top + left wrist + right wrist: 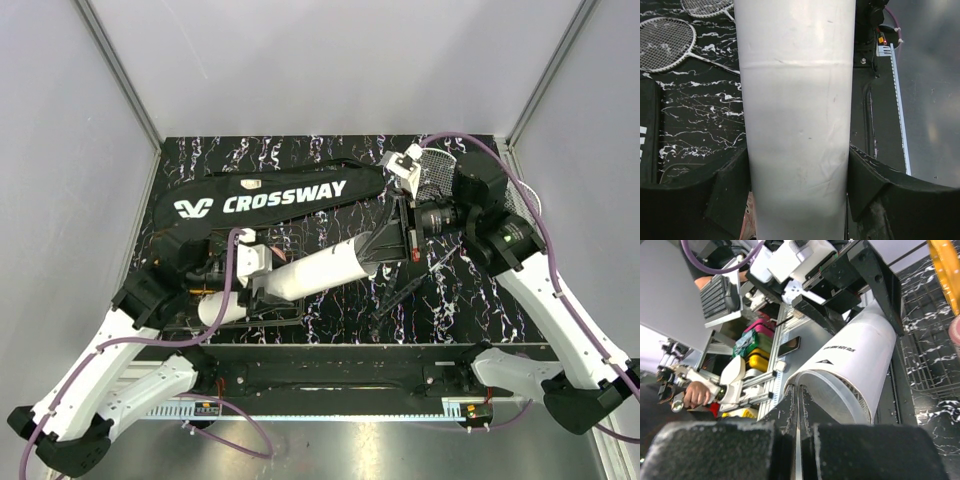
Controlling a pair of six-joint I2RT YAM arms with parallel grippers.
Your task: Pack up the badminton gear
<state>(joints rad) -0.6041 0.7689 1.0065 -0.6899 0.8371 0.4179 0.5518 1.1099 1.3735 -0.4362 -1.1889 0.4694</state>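
The black marbled surface (pixel 480 300) carries the long CROSSWAY bag (pixel 270 200), which lies just behind the white tube (pixel 310 272). Two rackets (pixel 665 45) lie beyond the tube's open end. The left hand (pixel 797 200) clamps the tube's sides. The right hand (pixel 797 447) sits pinched together at the tube's open mouth.

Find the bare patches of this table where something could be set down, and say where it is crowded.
Bare marble table lies front right, between the white tube and the right arm; a thin strip runs behind the CROSSWAY bag. Crowded: the middle, around the tube, and the back right corner with the rackets.
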